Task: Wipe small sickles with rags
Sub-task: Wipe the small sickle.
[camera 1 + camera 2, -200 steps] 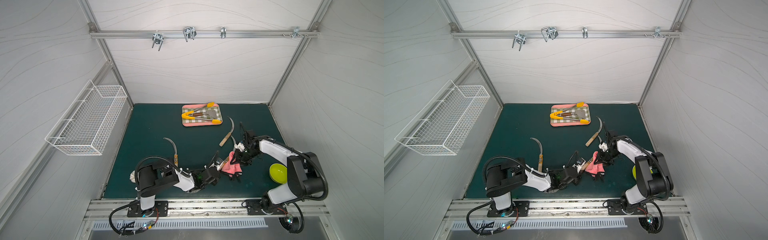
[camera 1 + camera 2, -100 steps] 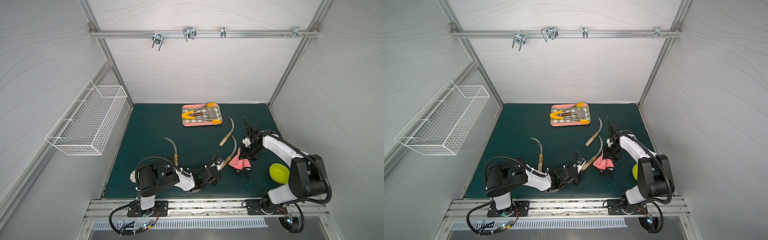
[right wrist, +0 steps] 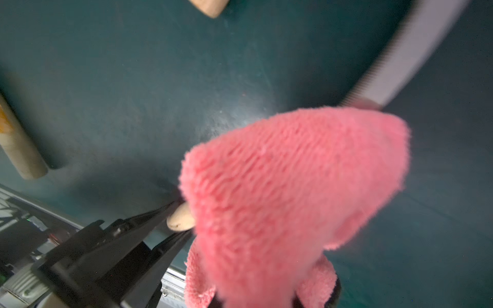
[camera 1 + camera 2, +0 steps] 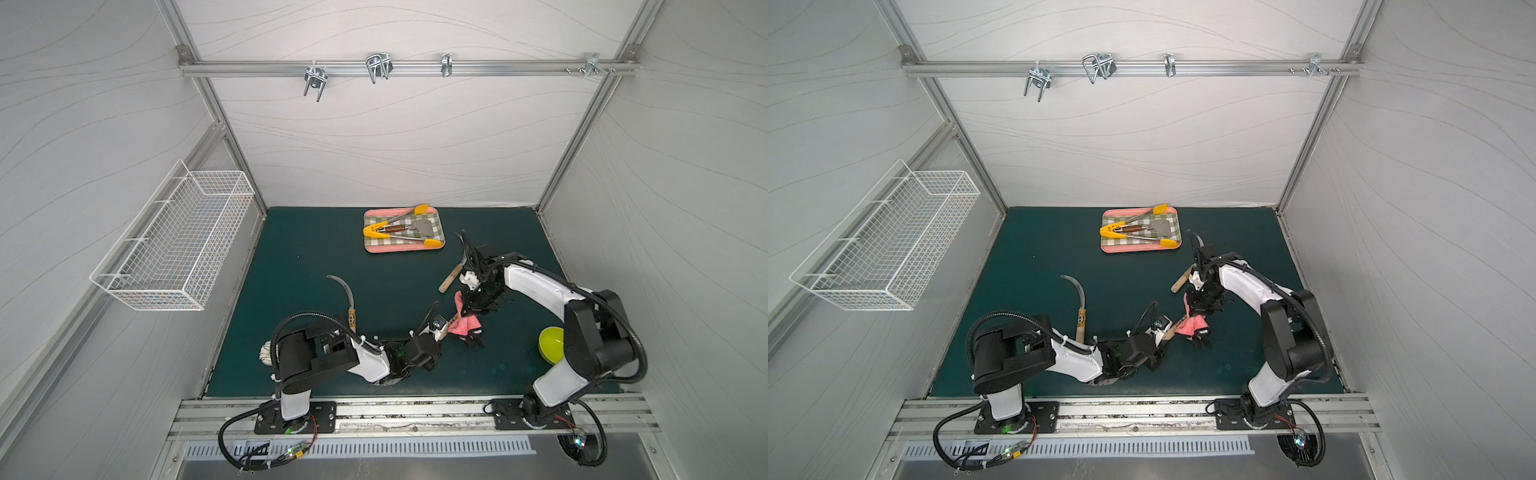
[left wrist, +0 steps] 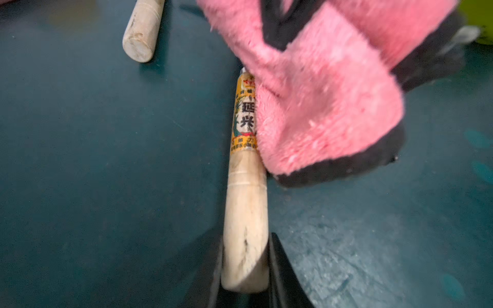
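My left gripper [image 5: 245,269] is shut on the pale wooden handle of a small sickle [image 5: 244,170] with an orange label, low over the green mat. The pink rag [image 5: 328,101] with its black edge is draped over that sickle's blade. Only a grey stretch of the blade [image 3: 416,53] shows past the rag [image 3: 288,186]. My right gripper [image 3: 274,298] is shut on the rag from above. In both top views the rag [image 4: 466,323] [image 4: 1192,325] hangs between the left gripper [image 4: 437,328] and the right gripper [image 4: 469,302]. Two more sickles [image 4: 450,279] [image 4: 348,293] lie on the mat.
A pink-rimmed checked tray [image 4: 403,249] with yellow-tipped tongs [image 4: 395,228] and a spatula sits at the back. A yellow-green bowl [image 4: 549,345] stands by the right arm's base. A white wire basket [image 4: 174,245] hangs on the left wall. A small white ball [image 4: 264,353] lies behind the left arm.
The right gripper carried the rag out to the right along the blade, then came back left and closed tighter on it. The left gripper has kept still on the handle.
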